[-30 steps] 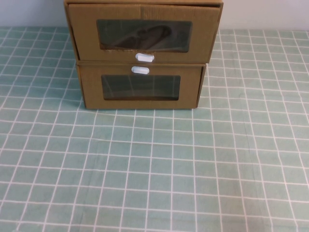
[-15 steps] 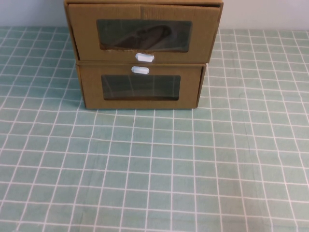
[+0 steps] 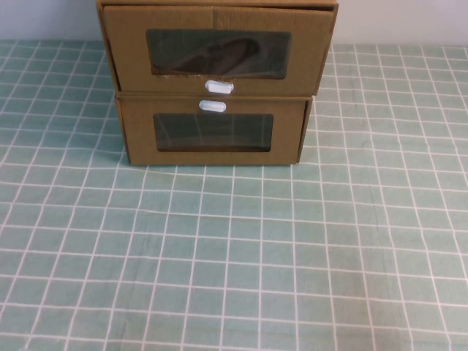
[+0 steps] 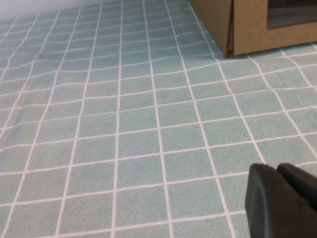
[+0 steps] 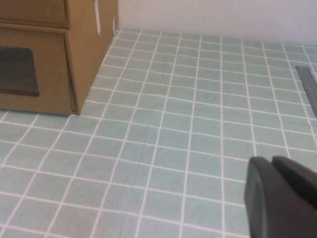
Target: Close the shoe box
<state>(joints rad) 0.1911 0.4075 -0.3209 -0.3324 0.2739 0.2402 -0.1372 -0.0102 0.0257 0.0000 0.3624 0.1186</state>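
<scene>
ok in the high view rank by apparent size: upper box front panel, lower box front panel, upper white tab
1. Upper shoe box front panel, though it may sit nearer the camera.
2. Lower box front panel.
3. Upper white tab.
Neither the left gripper nor the right gripper appears there.

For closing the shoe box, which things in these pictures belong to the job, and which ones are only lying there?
For the job:
- upper shoe box, shoe behind its window
- white pull tab at its lower edge
- left gripper, shut, low over the cloth, away from the boxes
- right gripper, shut, likewise

Only there:
- lower box, under the shoe box
- checked green cloth
</scene>
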